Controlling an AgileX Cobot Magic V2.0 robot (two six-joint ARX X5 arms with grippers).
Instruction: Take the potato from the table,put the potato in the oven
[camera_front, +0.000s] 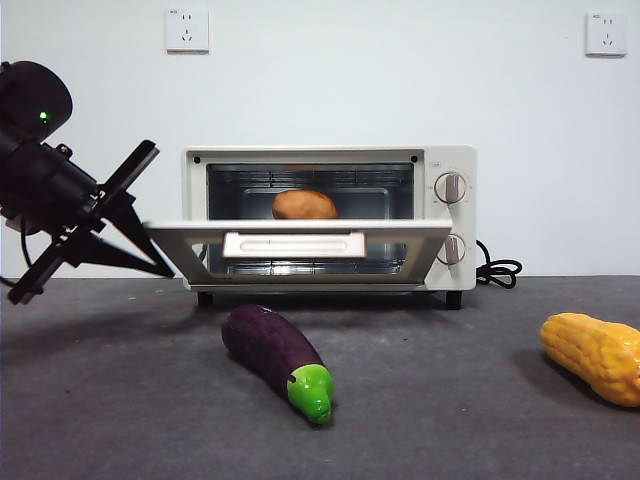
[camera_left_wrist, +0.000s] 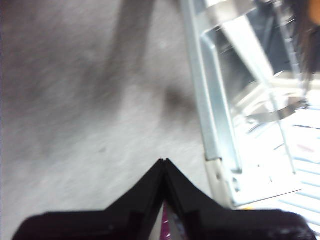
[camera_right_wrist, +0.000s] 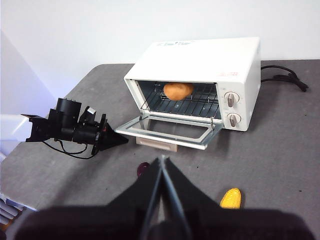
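Observation:
The potato (camera_front: 305, 204) (camera_right_wrist: 178, 90), a smooth brown-orange lump, lies on the wire rack inside the cream-white oven (camera_front: 452, 215) (camera_right_wrist: 200, 55). The oven door (camera_front: 300, 232) (camera_right_wrist: 165, 131) hangs half open, tilted up at an angle. My left gripper (camera_front: 167, 271) (camera_left_wrist: 164, 161) (camera_right_wrist: 124, 141) is shut and holds nothing. Its tip sits at the door's left corner (camera_left_wrist: 212, 150), just below the edge; contact is unclear. High above the table in front of the oven, my right gripper (camera_right_wrist: 162, 160) is shut on nothing.
A purple eggplant (camera_front: 275, 355) (camera_right_wrist: 143, 169) with a green tip lies on the dark grey table (camera_front: 120, 400) in front of the oven. A bumpy yellow-orange vegetable (camera_front: 595, 355) (camera_right_wrist: 231, 198) lies at the front right. The black cord (camera_front: 497, 270) (camera_right_wrist: 280, 75) trails behind the oven's right side.

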